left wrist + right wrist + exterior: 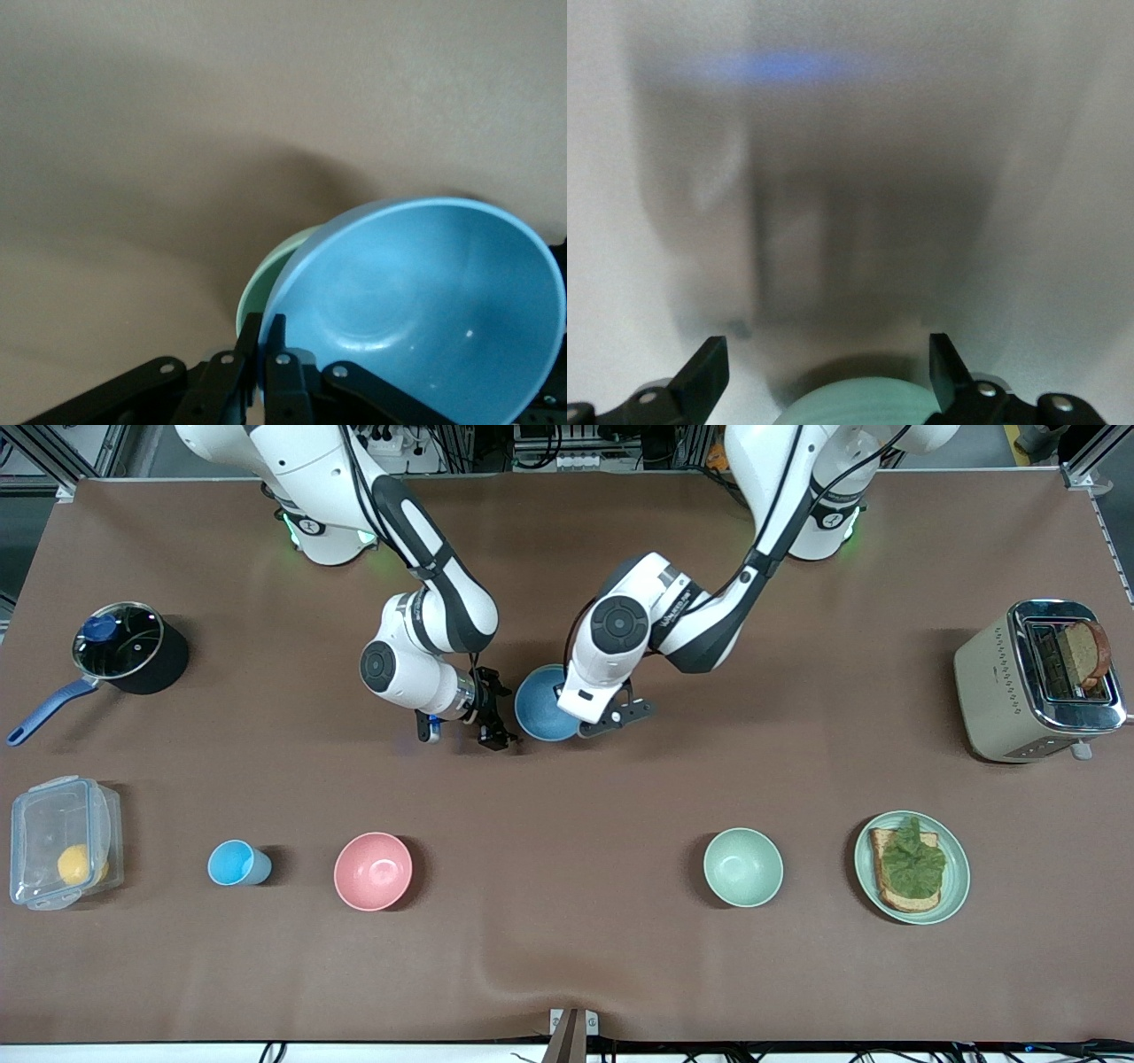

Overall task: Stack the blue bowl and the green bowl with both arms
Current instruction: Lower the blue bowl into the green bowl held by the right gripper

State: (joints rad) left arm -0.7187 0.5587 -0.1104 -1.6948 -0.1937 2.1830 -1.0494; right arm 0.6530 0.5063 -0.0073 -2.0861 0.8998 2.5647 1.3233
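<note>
The blue bowl [542, 707] is in the middle of the table, tilted, and my left gripper [586, 731] is shut on its rim. The left wrist view shows the left gripper [265, 332] pinching the rim of the blue bowl [416, 301], one finger inside and one outside. A sliver of the green bowl [266, 288] shows just under it. From the front the green bowl is hidden beneath the blue one. My right gripper [492, 713] stands open beside the blue bowl, toward the right arm's end. In its wrist view, the right gripper [824, 372] has the green bowl's rounded side [864, 405] low between its fingers.
Nearer the front camera stand a pink bowl [373, 871], a light-blue cup [235, 864], a pale mint bowl [742, 866] and a plate with toast [955, 886]. A clear box [62, 855] and a lidded pot [120, 646] occupy the right arm's end. A toaster [1001, 691] sits at the left arm's end.
</note>
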